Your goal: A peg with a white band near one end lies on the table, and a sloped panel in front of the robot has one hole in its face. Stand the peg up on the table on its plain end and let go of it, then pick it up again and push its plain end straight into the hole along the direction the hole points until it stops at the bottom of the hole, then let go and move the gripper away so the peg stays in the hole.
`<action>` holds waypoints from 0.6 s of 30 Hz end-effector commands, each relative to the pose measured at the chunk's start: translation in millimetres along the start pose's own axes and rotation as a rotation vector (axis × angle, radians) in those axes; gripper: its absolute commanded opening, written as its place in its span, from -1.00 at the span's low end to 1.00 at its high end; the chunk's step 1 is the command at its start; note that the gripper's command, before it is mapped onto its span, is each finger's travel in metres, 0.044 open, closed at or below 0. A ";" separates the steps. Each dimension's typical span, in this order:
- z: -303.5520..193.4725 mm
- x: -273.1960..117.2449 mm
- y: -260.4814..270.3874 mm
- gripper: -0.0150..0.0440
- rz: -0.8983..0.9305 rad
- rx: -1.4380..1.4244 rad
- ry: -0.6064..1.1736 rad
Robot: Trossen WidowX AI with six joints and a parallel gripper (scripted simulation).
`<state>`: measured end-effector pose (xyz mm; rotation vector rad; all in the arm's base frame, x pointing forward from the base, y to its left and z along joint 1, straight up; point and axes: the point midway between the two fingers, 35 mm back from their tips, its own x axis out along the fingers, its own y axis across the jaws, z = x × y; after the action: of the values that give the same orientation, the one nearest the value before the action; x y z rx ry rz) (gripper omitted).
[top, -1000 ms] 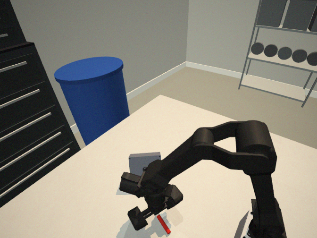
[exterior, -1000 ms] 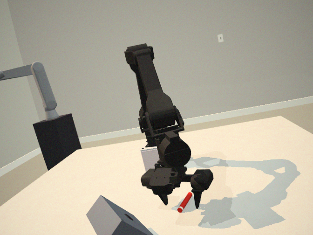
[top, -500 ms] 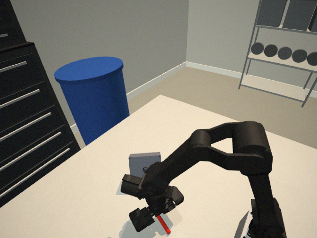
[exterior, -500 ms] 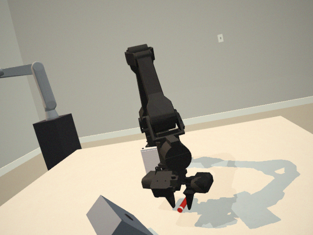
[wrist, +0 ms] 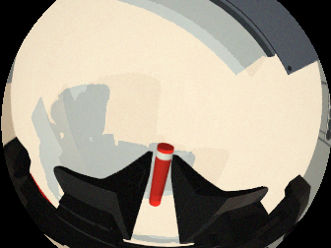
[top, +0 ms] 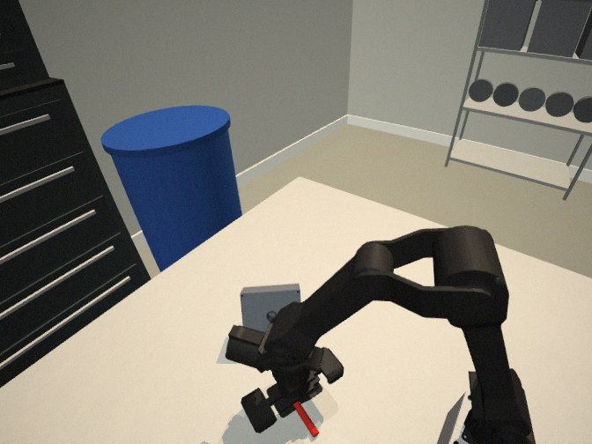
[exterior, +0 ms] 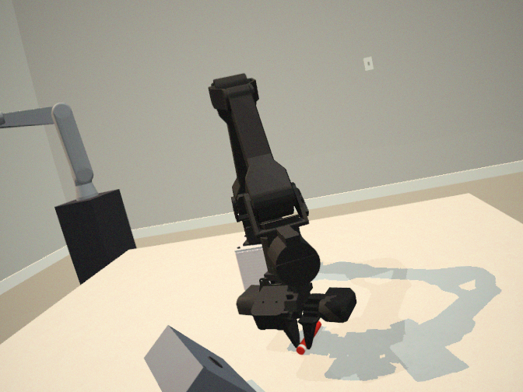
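The red peg [top: 306, 419] [exterior: 316, 327] [wrist: 160, 179] lies on the table, its white-banded end toward the sloped panel [top: 252, 310] [exterior: 206, 379] [wrist: 291, 34]. My gripper [exterior: 303, 348] [wrist: 162, 157] points down, with its fingertips low on either side of the peg near the white band. The fingers stand close together. In the wrist view the right finger looks against the peg, and a thin strip shows between the left finger and the peg. In the top view the fingertips show beside the peg. The panel's hole [top: 271, 315] [exterior: 215, 362] is empty.
The pale table [top: 306, 215] [exterior: 169, 286] carries the arm's base at the right of the top view. The panel stands a short way from the gripper. A blue bin [top: 181, 191], dark drawers [top: 42, 229] and a grey arm on a black pedestal [exterior: 95, 236] stand beyond the table.
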<state>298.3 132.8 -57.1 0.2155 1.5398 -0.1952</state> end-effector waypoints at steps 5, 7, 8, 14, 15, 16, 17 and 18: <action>-0.2 0.9 -1.0 -0.33 -0.004 0.005 -0.001; -0.2 0.9 -1.0 -0.33 -0.004 0.005 -0.001; -0.2 0.7 -0.9 -0.33 -0.004 0.004 -0.002; -1.6 -2.5 -0.1 -0.33 -0.001 0.001 -0.041; -1.9 -3.1 0.0 -0.33 -0.001 0.000 -0.050; -2.3 -3.7 0.1 -0.33 0.000 0.000 -0.059; -2.8 -4.6 0.1 -0.33 0.000 0.000 -0.071; -3.3 -5.4 0.1 -0.33 0.000 0.000 -0.084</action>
<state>297.3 134.1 -55.0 0.2074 1.4893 -0.1962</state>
